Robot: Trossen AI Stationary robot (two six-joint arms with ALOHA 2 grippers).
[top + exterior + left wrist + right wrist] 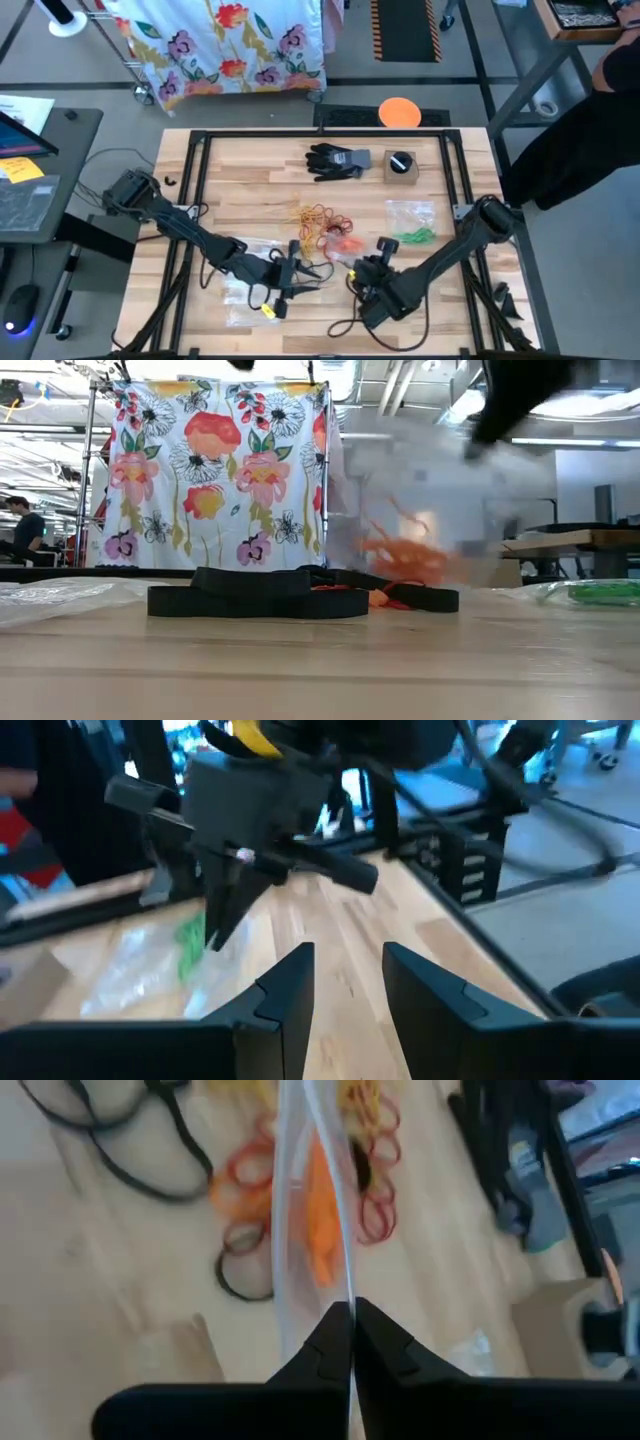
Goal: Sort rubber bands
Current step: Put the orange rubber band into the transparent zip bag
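Wooden table [250,190] with a black frame along its edges, seen from above; the far left part is bare, and the clutter gathers in the middle and near side. Rubber bands [318,218] lie in a loose heap at the table's centre, in orange, yellow, red and black, spread a little wider across the table than toward its far edge. From the right wrist view the loops [370,1200] lie flat on the wood, red ones beside yellow ones, with larger black loops [140,1140] off to one side.

The right tool [351,1342] has its fingers pressed together on the edge of a clear plastic bag [310,1210] that holds orange bands [320,1220]; the bag stretches away from the fingertips in a long narrow strip over the heap. In the low view the same bag [410,510] hangs blurred above the table, orange showing inside.

The left tool [347,985] hovers over the near left part of the table with its fingers spread and nothing between them. Another clear bag [415,225] at the right holds green bands [420,236]. Flat clear bags [245,285] also lie under the left arm.

A black glove [338,160] and a small box [401,166] sit near the far edge, well apart from the heap.
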